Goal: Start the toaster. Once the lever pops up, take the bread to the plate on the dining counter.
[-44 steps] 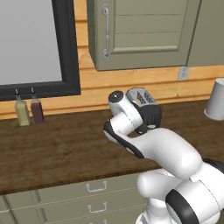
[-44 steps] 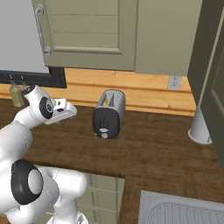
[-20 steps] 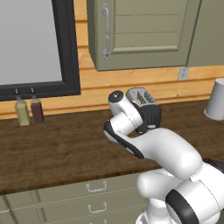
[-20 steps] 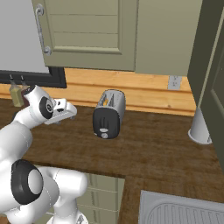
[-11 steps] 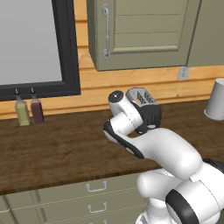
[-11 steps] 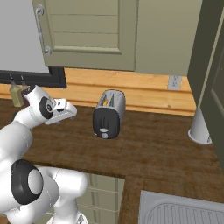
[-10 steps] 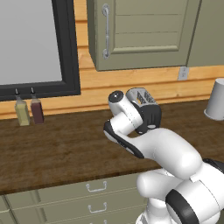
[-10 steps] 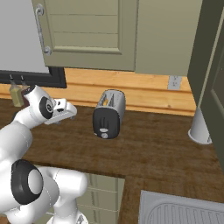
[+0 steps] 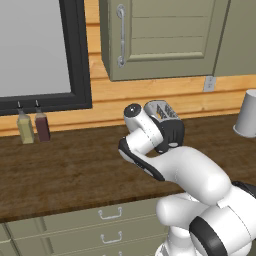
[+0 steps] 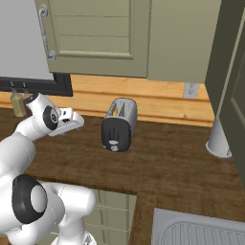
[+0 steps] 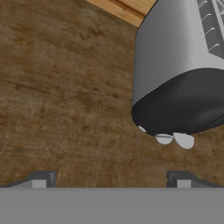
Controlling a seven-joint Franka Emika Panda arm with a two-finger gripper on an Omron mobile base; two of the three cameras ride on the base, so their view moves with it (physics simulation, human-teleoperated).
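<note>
While pincer (image 11: 111, 179) gapes, toaster (image 11: 183, 74) lies just ahead, untouched.

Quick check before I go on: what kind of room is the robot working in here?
A kitchen, by the look of it: a toaster on a wooden counter, cabinets on the wall above, and a sink at the near corner.

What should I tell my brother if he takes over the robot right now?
Hand: open, holding nothing, in the air left of the toaster.
Toaster: on the wood counter by the wall, dark end with its knobs facing the robot; the hand view shows it close ahead.
Done: nothing shows as started.
Left: start the toaster, wait for the lever to pop up, then carry the bread to the plate.
</note>
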